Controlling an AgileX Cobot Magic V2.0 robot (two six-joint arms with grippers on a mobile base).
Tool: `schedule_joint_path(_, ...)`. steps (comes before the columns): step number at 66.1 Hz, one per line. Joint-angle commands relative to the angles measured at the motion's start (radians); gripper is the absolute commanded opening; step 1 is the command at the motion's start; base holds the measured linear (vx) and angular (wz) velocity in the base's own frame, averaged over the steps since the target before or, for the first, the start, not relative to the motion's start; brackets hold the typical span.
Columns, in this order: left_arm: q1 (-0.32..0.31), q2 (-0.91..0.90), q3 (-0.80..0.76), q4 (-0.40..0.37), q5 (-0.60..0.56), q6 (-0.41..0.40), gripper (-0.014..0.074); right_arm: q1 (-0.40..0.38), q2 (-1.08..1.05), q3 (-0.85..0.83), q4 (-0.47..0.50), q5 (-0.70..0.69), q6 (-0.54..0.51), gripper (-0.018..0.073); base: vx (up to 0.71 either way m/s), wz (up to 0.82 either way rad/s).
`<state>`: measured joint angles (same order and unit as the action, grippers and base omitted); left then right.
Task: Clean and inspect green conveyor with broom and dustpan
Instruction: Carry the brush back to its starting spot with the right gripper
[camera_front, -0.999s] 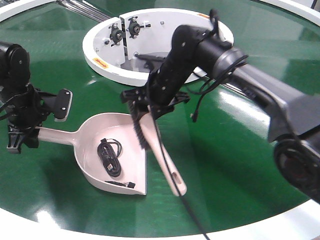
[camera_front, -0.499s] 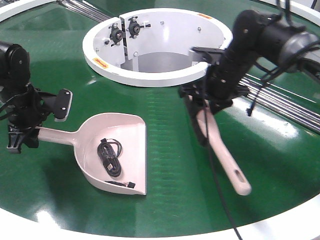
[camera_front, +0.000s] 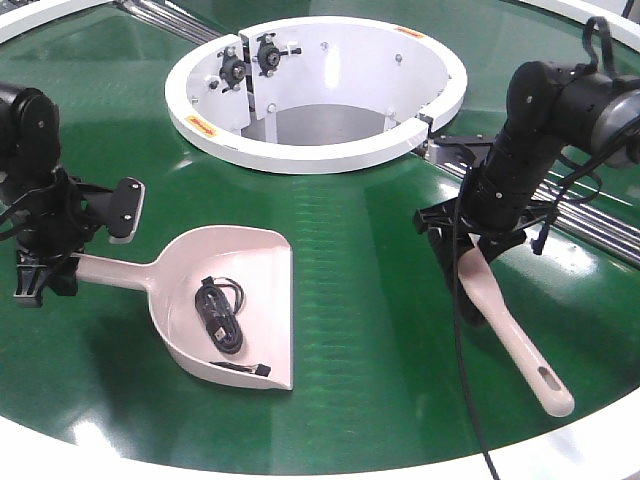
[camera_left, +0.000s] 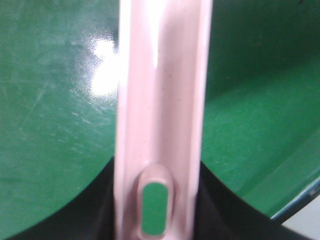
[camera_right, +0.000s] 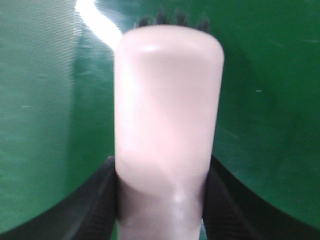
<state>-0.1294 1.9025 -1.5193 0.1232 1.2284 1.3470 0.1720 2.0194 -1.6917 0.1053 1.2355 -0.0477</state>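
While both arms hold tools over the green conveyor (camera_front: 380, 330): dustpan left, broom right
Left gripper (camera_front: 62, 262) fingers closed on the handle end of the dustpan (camera_front: 250, 270), which lies flat on the belt with a black cable coil (camera_front: 220, 315) inside; white central ring (camera_front: 310, 150) behind; right gripper (camera_front: 475, 235) clamped on the broom (camera_front: 505, 330) near its bristle head, handle slanting toward the near rim

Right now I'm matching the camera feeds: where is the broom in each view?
Front: broom at right, handle slanting to the lower right.
Left wrist: not in it; only the dustpan handle.
Right wrist: fills the centre, bristles at top.
Shared landmark: the green conveyor.
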Motion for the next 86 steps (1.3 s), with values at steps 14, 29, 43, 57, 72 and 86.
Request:
schedule_joint_path(14,-0.008,-0.061,-0.029,-0.018,0.031,-0.017,-0.0008,-0.007,-0.004,-0.021,-0.021,0.055,-0.009,-0.0003,0.0,0.0)
schedule_joint_path(29,-0.008,-0.061,-0.029,-0.018,0.031,-0.017,-0.0008,-0.007,0.029,-0.021,-0.019,0.055,-0.006,-0.0001,0.0,0.0)
schedule_joint_path(43,-0.008,-0.061,-0.029,-0.018,0.031,-0.017,-0.0008,-0.007,0.038,-0.021,-0.018,0.052,-0.006,-0.0001,0.0,0.0)
schedule_joint_path(57,-0.008,-0.061,-0.029,-0.018,0.031,-0.017,-0.0008,-0.007,0.04,-0.021,-0.019,0.041,-0.005,0.0001,0.0,0.0)
schedule_joint_path(72,-0.008,-0.061,-0.029,-0.018,0.031,-0.017,-0.0008,-0.007,0.04,-0.021,-0.019,0.033,-0.009,0.009,0.0,0.0)
schedule_joint_path(86,-0.008,-0.061,-0.029,-0.018,0.031,-0.017,-0.0008,-0.007,0.04,-0.021,-0.019,0.035,-0.014,0.0347,0.0,0.0)
